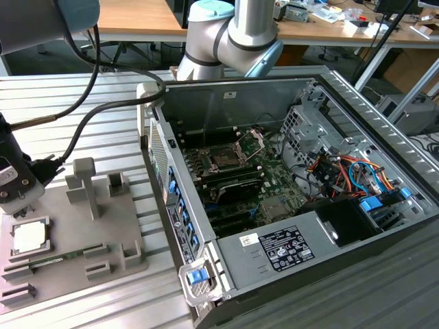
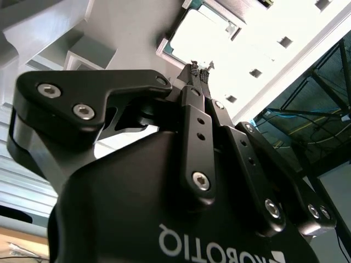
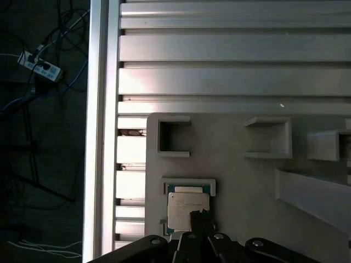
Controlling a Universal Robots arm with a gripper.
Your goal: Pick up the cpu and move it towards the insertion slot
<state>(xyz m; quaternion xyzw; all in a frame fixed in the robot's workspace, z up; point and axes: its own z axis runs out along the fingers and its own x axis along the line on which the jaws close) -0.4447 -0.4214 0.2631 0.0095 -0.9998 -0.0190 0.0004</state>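
Observation:
The cpu (image 1: 31,238) lies flat in its square recess at the exterior view's left end of the grey plastic tray (image 1: 82,229), silvery top up. My gripper (image 1: 16,203) hangs just above it and slightly behind. In both wrist views the two black fingers are pressed together with nothing between them, and the tips (image 3: 199,215) sit over the cpu (image 3: 181,211). In the second wrist view the gripper (image 2: 200,68) points at the bright chip (image 2: 203,35). The insertion slot (image 1: 225,157) is on the green board inside the open computer case, with its metal frame (image 1: 251,140) hinged up.
The tray carries upright grey posts (image 1: 85,185) and a thin green memory stick (image 1: 63,257). The case wall (image 1: 175,205) rises between tray and socket. Cables (image 1: 343,171) and a power supply (image 1: 288,247) fill the case's right side. Ribbed aluminium table (image 3: 230,66) lies beyond the tray.

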